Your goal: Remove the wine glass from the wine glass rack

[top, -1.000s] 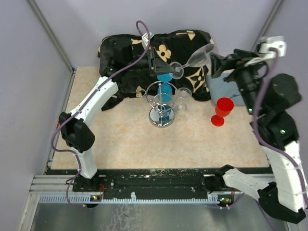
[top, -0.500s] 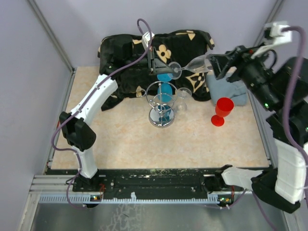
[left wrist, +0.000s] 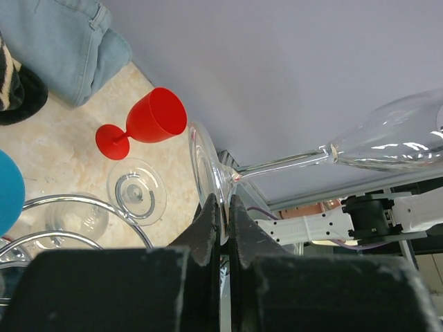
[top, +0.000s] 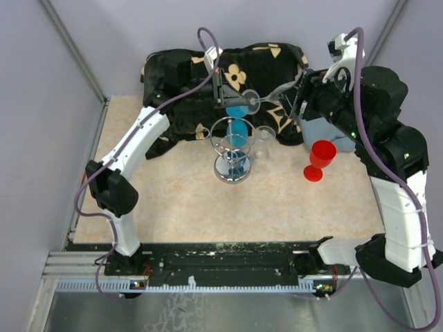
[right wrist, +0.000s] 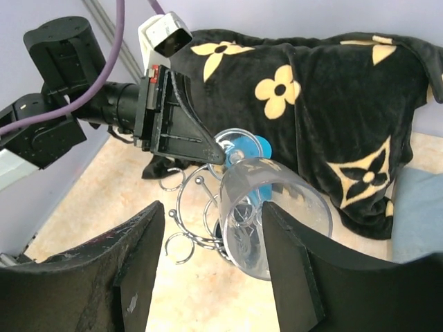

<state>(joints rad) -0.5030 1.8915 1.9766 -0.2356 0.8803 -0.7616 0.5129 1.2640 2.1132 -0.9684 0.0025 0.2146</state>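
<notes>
table | blk blanket | blue cloth | red goblet | rack | clr glass

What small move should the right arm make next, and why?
Probably close the right gripper on the bowl of the wine glass. It is open and the bowl lies between its fingers, not yet gripped, while the left gripper pinches the foot.

Bright and even throughout, softly lit from overhead. Only faint, blurred shadows beside the wine glass rack and the red goblet in the top view. Small white glints on the rack's shiny base and along the bowl of the wine glass in the left wrist view. Dark and slightly soft at the near edge of both wrist views, across the left gripper and right gripper. Clear detail in the black blanket.
</notes>
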